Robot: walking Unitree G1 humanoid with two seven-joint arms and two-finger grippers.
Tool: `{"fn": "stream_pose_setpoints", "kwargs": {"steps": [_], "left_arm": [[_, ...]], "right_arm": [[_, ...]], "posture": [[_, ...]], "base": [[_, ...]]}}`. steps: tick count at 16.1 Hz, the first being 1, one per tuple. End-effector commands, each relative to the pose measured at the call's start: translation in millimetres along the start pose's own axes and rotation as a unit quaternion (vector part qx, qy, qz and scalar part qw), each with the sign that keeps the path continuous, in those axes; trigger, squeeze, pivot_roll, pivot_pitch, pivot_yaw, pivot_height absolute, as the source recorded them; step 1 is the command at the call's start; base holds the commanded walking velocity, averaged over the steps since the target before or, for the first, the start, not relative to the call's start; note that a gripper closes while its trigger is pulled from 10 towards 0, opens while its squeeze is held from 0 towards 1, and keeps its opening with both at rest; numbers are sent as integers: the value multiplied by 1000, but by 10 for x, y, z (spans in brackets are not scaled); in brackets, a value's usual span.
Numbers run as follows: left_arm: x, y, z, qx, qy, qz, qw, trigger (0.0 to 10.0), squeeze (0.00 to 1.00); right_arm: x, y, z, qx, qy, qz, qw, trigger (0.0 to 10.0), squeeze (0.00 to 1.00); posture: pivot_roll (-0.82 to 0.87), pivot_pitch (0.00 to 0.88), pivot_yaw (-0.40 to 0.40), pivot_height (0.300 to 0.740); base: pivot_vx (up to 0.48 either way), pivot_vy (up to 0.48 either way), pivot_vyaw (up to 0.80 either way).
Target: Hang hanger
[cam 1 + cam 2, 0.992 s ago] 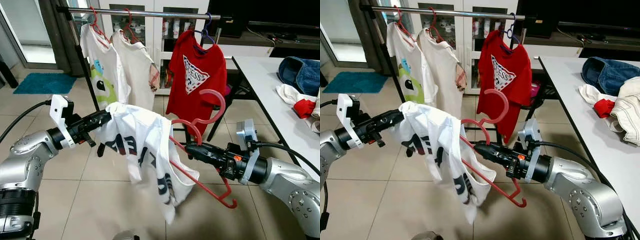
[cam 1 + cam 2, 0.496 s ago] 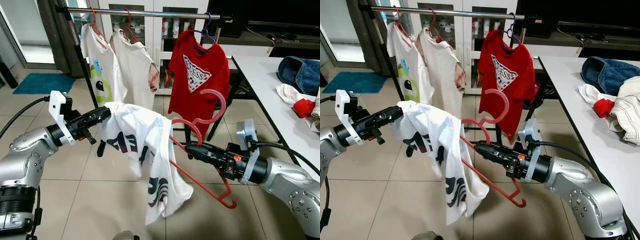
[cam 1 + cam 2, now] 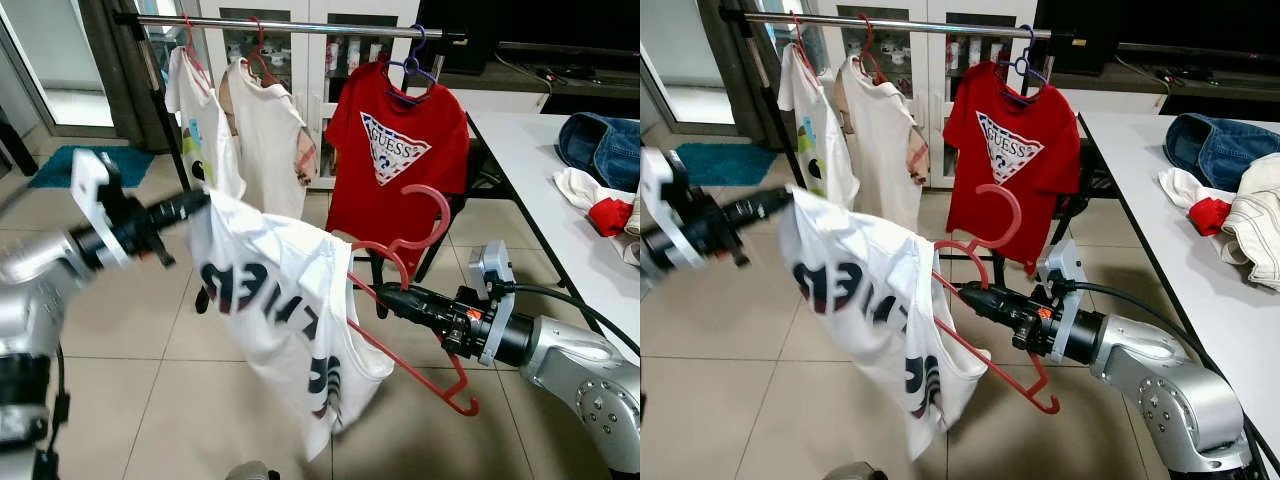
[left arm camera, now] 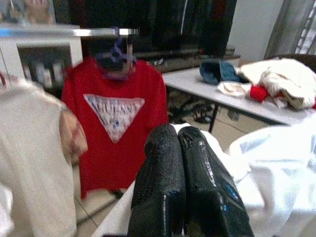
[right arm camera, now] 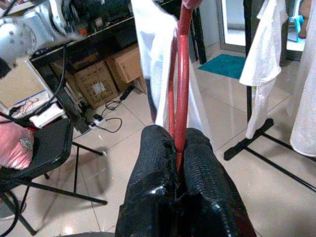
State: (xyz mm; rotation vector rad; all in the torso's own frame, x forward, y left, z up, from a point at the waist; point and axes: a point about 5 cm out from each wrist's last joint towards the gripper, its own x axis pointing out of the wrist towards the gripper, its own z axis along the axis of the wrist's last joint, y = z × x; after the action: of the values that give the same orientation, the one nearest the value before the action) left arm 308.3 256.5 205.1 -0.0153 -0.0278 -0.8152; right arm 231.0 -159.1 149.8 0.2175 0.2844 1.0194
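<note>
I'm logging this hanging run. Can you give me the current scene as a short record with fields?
left gripper: shut on the white T-shirt, raised and pulling it out to the robot's left
right gripper: shut on the red hanger, hook pointing up
shirt on hanger: partly, one side draped over it
clothes rail: three shirts hanging, among them a red T-shirt
table: on the robot's right, piled clothes
</note>
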Motion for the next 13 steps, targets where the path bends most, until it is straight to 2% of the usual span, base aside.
{"fn": "stream_pose_setpoints", "kwargs": {"steps": [1, 5, 7, 9, 11, 12, 13], "left_arm": [[14, 9, 134, 17, -15, -6, 1000, 0, 0], [138, 105, 357, 53, -41, 20, 998, 0, 0], [139, 138, 448, 60, -59, 29, 996, 0, 0], [112, 183, 478, 67, -62, 48, 995, 0, 0], [51, 289, 457, 76, -52, 97, 991, 0, 0], [7, 375, 411, 85, -31, 140, 986, 0, 0], [-98, 527, 316, 97, 2, 226, 969, 0, 0]], "right_arm": [[4, -1, 4, -9, 3, -3, 1000, 10000, 0], [55, 88, -78, -11, 3, 14, 1000, 10000, 0], [66, 77, -109, -11, 0, -1, 1000, 10000, 0], [70, 83, -76, -1, -28, -3, 1000, 10000, 0], [46, 96, 1, 7, -62, 2, 998, 10000, 0], [26, 125, 49, 7, -81, 16, 997, 10000, 0], [-3, 212, 99, 4, -91, 54, 994, 10000, 0]], "posture": [[-37, 0, 35, 740], [-26, 0, 56, 740], [-23, 0, 71, 740], [-20, 0, 77, 740], [-17, 0, 80, 740], [-15, 0, 80, 740], [-15, 0, 79, 740]], "base": [[0, 0, 0], [0, 0, 0], [0, 0, 0], [0, 0, 0], [0, 0, 0], [0, 0, 0], [0, 0, 0]]}}
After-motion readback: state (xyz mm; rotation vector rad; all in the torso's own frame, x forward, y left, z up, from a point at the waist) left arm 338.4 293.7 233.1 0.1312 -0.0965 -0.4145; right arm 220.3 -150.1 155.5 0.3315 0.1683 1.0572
